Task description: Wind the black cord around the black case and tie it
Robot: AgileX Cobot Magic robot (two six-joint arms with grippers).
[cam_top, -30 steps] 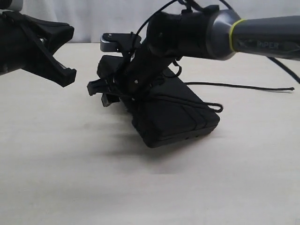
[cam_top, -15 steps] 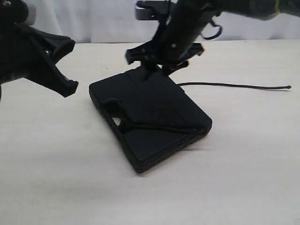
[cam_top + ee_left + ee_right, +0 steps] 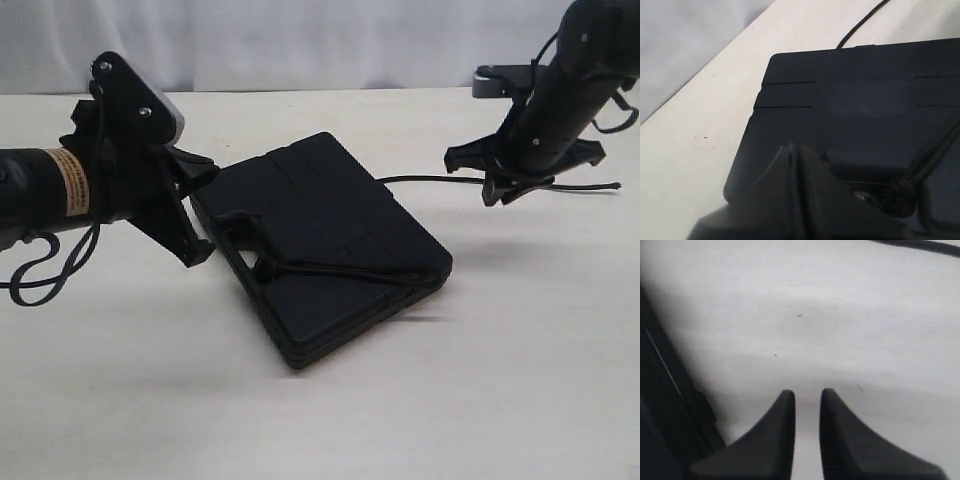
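Observation:
The black case (image 3: 330, 225) lies flat mid-table, handle slot toward the left. The black cord (image 3: 345, 270) crosses its near end from a knot by the slot. A loose tail (image 3: 480, 181) trails off to the right over the table. My left gripper (image 3: 200, 212) is at the case's left corner. In the left wrist view its jaws (image 3: 792, 148) are pressed together over the case lid (image 3: 860, 105), beside the cord's knot (image 3: 900, 192). My right gripper (image 3: 520, 178) hovers right of the case above the tail, jaws (image 3: 807, 392) slightly apart and holding nothing.
The pale tabletop (image 3: 150, 380) spreads in front and to both sides of the case. A white backdrop (image 3: 300, 40) closes off the far edge. A loop of the left arm's own cable (image 3: 45, 265) hangs near the table at far left.
The right gripper has left the case and swung to the right. The left arm has moved in to the case's left corner. The case now lies flat.

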